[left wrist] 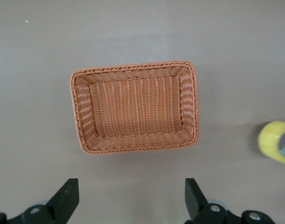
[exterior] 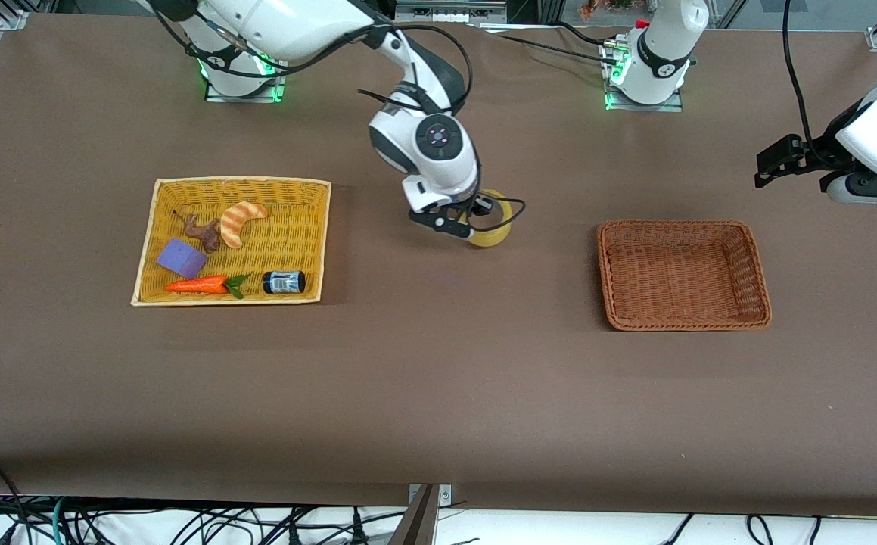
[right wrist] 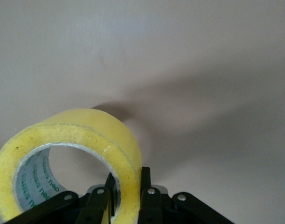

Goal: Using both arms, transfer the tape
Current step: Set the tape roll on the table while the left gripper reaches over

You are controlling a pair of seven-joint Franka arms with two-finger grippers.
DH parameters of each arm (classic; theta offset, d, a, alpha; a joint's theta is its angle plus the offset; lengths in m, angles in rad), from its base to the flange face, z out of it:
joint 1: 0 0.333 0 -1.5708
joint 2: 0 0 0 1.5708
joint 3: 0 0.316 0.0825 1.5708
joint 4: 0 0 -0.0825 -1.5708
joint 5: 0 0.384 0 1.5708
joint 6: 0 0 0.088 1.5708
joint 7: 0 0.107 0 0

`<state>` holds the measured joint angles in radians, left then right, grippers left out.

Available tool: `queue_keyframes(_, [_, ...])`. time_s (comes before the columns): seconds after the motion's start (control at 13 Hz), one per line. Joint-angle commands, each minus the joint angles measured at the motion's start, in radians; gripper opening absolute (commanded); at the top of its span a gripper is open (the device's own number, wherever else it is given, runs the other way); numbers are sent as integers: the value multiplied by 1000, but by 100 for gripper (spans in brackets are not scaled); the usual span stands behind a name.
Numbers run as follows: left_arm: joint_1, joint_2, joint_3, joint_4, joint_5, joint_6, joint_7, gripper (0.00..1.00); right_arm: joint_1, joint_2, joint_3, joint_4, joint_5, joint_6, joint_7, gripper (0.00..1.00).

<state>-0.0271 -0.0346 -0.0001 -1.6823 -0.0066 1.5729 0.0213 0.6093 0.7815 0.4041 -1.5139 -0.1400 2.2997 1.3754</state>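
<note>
Right gripper (exterior: 462, 224), at the front view's centre, pinches the tape (exterior: 493, 225) by its wall above the table (exterior: 438, 393). Left gripper (left wrist: 128, 198) hangs wide open over the brown basket (left wrist: 81, 112), waiting.

High front camera faces both bases; wrist cameras look down, all sharing the tape (exterior: 492, 224).

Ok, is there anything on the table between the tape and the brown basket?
Nothing visible. The right gripper is shut on the tape, over bare table between the two baskets. The stretch toward the brown basket shows only tablecloth. The left gripper hangs open over that basket, so the handover path looks free.
</note>
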Motion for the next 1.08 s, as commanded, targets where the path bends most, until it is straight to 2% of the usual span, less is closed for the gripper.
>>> queue_keyframes(0.0, [6,-4,2,3,-24,-10,23,100,38,57,-2,46,-78,44,102,0])
queue_keyframes(0.08, [6,-4,2,3,-24,-10,23,100,40,64,-2,46,-96,49,122,0])
queue_keyframes(0.23, [4,-4,2,3,-24,-10,23,100,41,64,-2,46,-101,49,128,12])
queue_keyframes(0.31, [6,-4,2,3,-24,-10,23,100,41,64,-2,46,-101,49,129,25])
queue_keyframes(0.46, [6,-4,2,3,-24,-10,22,100,38,62,-2,46,-101,47,140,76])
queue_keyframes(0.62, [4,-4,2,3,-24,-14,20,100,29,52,-2,66,-93,38,157,82])
queue_keyframes(0.69, [4,-5,-3,3,-26,-28,22,100,21,24,-2,69,-87,21,156,89])
queue_keyframes(0.77, [-2,-4,-6,3,-33,-42,22,100,-3,-5,-2,67,-87,-21,153,100])
queue_keyframes(0.92, [-10,4,-9,1,-41,-112,22,100,-63,-94,1,60,-72,-124,133,100])
queue_keyframes(1.0, [-11,15,-9,0,-67,-149,23,100,-100,-140,1,57,-22,-182,84,100])
